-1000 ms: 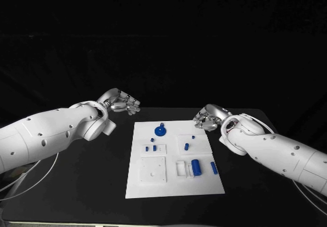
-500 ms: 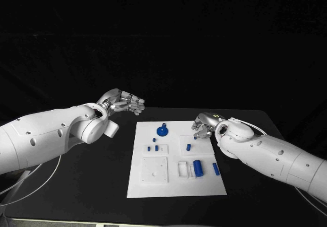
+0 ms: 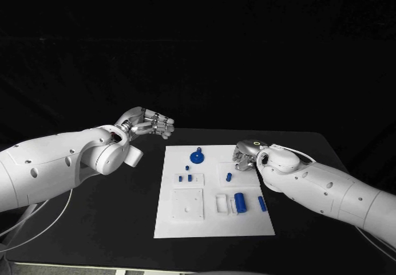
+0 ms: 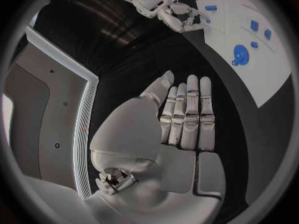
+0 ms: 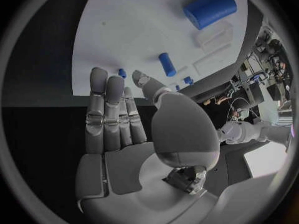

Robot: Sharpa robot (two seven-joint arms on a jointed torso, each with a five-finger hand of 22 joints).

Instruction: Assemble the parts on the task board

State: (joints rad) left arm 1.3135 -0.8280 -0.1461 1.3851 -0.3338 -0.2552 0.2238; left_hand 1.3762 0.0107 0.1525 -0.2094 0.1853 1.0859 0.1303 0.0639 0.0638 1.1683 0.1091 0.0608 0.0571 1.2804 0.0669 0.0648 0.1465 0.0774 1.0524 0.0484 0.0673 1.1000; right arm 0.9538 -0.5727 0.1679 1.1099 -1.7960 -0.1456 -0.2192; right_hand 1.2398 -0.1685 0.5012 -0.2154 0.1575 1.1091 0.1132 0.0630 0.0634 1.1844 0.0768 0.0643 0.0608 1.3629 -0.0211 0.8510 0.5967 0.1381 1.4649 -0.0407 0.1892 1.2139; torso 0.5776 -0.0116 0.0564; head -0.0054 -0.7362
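Lying mid-worktop (image 3: pixel 99 229), the task board (image 3: pixel 210 223) carries blue parts (image 3: pixel 238 201); left robot hand (image 3: pixel 150 124) hovers beyond its far-left corner, empty, fingers straight; right robot hand (image 3: pixel 245 156) hangs over its right edge, fingers curled, empty.

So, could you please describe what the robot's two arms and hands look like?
Both arms are smooth, rounded white shells dotted with small dark holes. The left hand and right hand are silver metal with segmented fingers and pale grey pads inside. A thin white cable loops by each arm, and a small green-yellow light sits at the right wrist.
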